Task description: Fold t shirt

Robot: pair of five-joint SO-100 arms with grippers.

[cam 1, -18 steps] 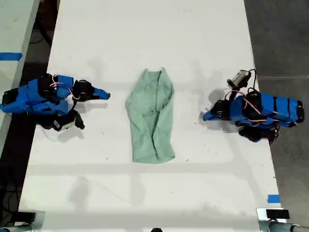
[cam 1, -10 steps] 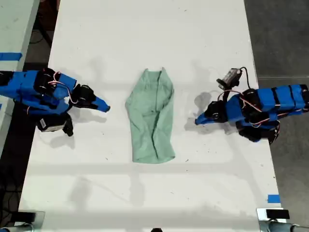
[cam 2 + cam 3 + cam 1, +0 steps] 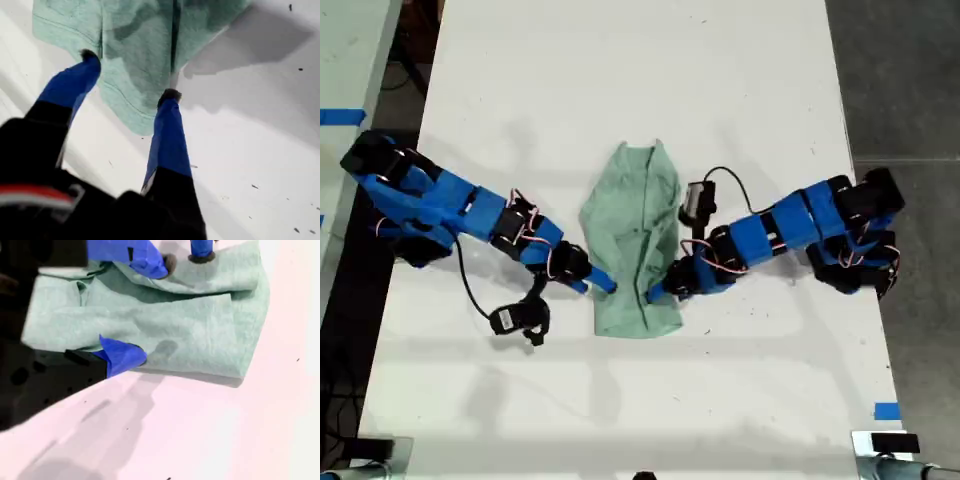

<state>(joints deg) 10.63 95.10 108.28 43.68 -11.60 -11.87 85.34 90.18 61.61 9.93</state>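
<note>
Fold t shirt, state at this moment.

- The t shirt (image 3: 635, 230) lies flat on the white table (image 3: 520, 80), already narrowed into a long strip. The neck end is far from both grippers and the hem end is close to them.
- 2 arms reach in from opposite long edges, and both tips sit at the hem end. The wrist views do not settle which arm is which in the exterior view.
- My first gripper (image 3: 130, 75) is wide open and holds nothing. 1 finger is over the cloth and the other is at the hem corner. The shirt runs forward, away from the fingertips.
- My second gripper (image 3: 155, 310) is also open with nothing clamped. The lower finger is at the near long edge and the upper tip is touching or just above a fold. The shirt's long axis lies crosswise to this gripper.
- Judgement: the next move turns on the long axis. Both grippers are equally near the hem, so each would pinch a hem corner and carry it along the strip toward the neck.
- Risk: the layers are wrinkled, so a pinch may take only the top layer.
</note>
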